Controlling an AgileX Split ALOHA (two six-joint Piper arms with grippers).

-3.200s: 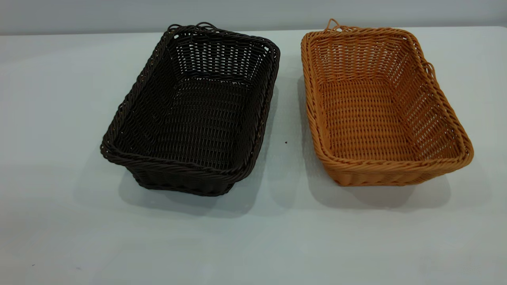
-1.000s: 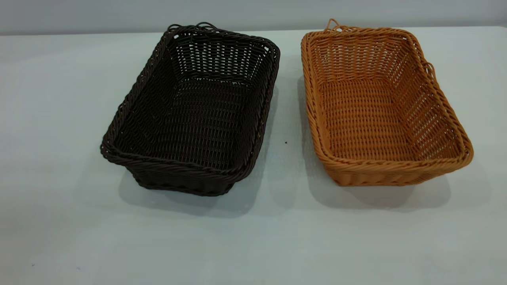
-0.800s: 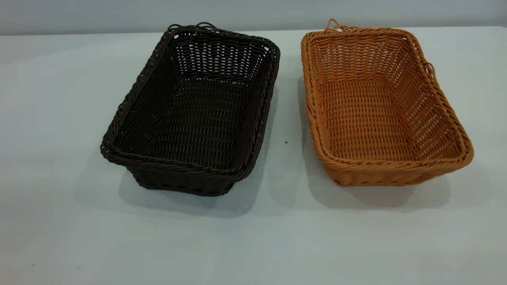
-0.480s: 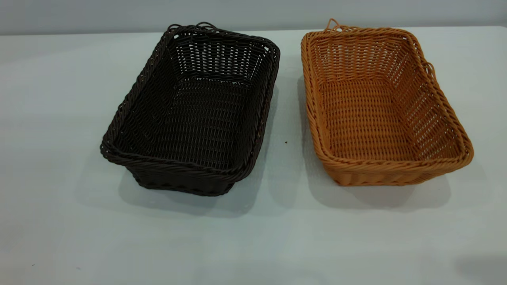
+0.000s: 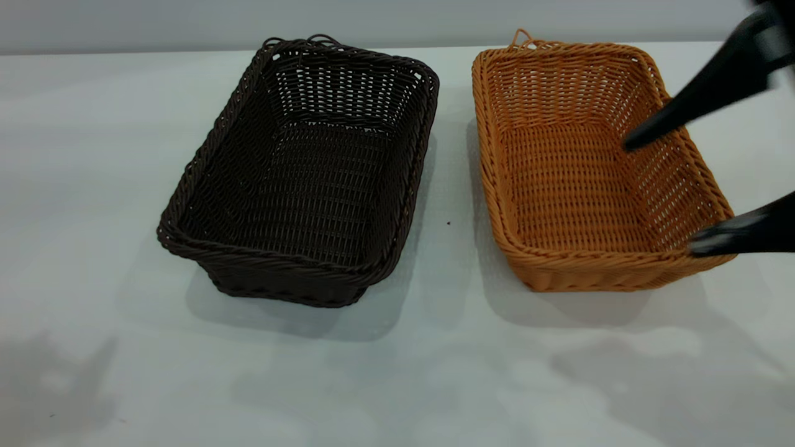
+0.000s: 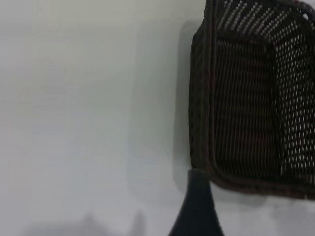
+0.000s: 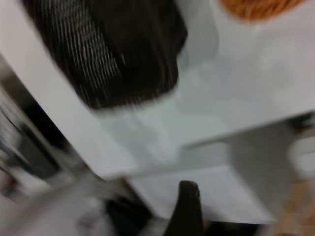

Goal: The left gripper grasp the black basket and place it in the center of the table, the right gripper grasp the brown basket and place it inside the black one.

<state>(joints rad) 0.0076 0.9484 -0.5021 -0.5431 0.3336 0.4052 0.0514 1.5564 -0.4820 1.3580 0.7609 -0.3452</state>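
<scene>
A: What's new since half a second ago?

B: The right tool [image 5: 674, 192], black with two angular fingers, has swung in from three o'clock. Before that, only its shadow showed at the counter's near right edge. Its fingers are spread wide, one over the far right wall of the orange-tan woven wicker basket [image 5: 577, 186], the other beside that basket's near right corner.

A: Touching it?

B: I can't tell; the fingers are blurred and look to hover above the rim rather than clasp it.

A: And the left tool?

B: Only one dark finger of the left tool [image 6: 197, 209] shows, in the left wrist view, just beside a corner of the very dark woven wicker basket [image 5: 304, 180]. It's open.

A: Have the baskets moved?

B: No. Both sit on the pale grey-white counter [image 5: 93, 186] as before, dark at nine o'clock, tan at three o'clock, near each other but apart.

A: So what does that mean?

B: Nothing is grasped yet. The dark basket likely has to reach the centre first, so the right tool seems early.
</scene>
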